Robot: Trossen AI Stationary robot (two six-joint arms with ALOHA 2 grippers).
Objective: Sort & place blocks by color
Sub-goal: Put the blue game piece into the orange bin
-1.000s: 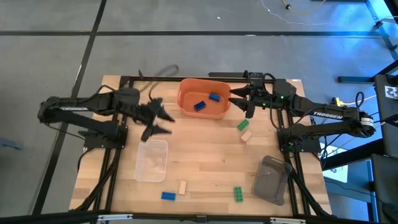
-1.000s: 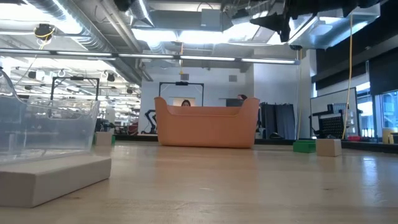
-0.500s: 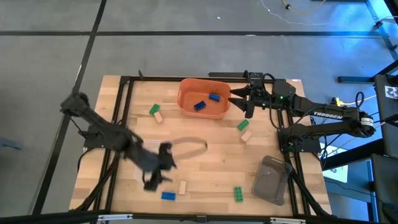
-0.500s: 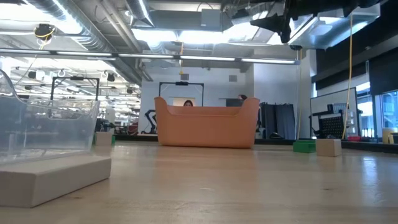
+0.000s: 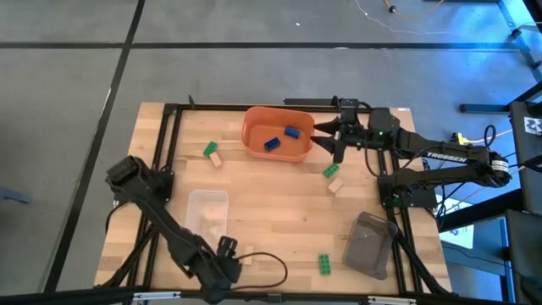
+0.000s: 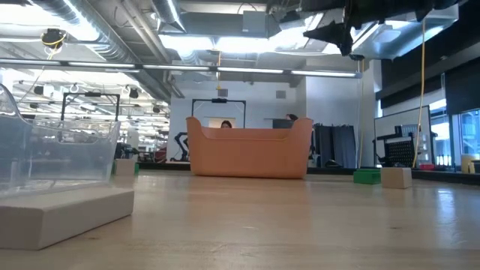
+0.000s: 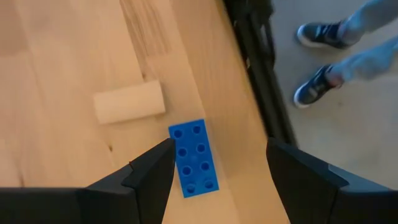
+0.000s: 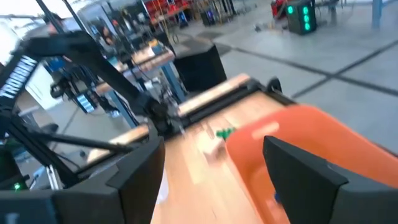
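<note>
Blue block [image 7: 194, 158] between open left hand [image 7: 217, 163]

A wooden table [image 5: 279, 212] with a black frame stands on a grey floor [image 5: 68, 102] crossed by dark lines. Level across the tabletop, a large open hall appears: ceiling pipes [image 6: 112, 37], bright strip lights [image 6: 225, 45], a white back wall [image 6: 330, 105] and windows [image 6: 457, 139] on the right. Beside the table edge, a person's dark shoes [image 7: 317, 62] stand on the floor.
</note>
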